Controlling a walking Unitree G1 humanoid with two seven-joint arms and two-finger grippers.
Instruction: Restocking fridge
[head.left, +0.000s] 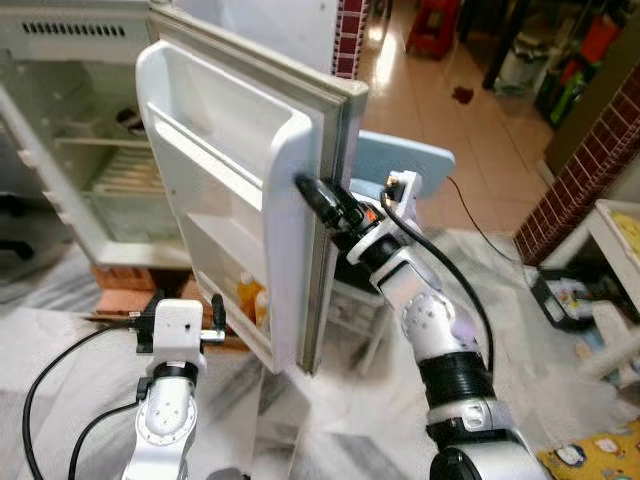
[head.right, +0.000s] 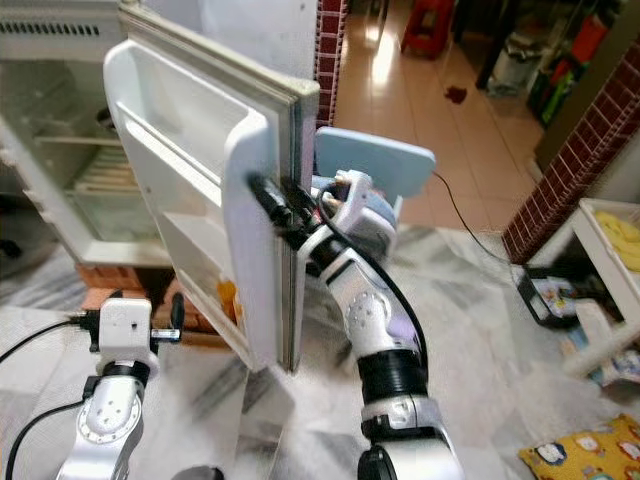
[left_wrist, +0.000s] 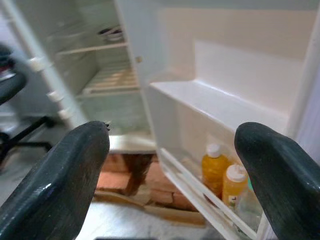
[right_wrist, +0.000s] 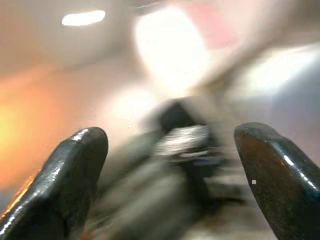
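Straight ahead of your left end effector (left_wrist: 172, 175), its fingers spread wide, the fridge door (head.left: 250, 200) carries a lower door shelf (left_wrist: 200, 192). On it stand two orange bottles (left_wrist: 224, 177) with white caps, side by side and touching. Above them, higher than the end effector, an upper door shelf (left_wrist: 215, 102) runs across the door. Farther off and to that end effector's left, the fridge cabinet (head.left: 70, 150) holds a slatted inner shelf (left_wrist: 112, 80). Your right end effector (head.left: 318, 195) is moving quickly near the door's outer edge.
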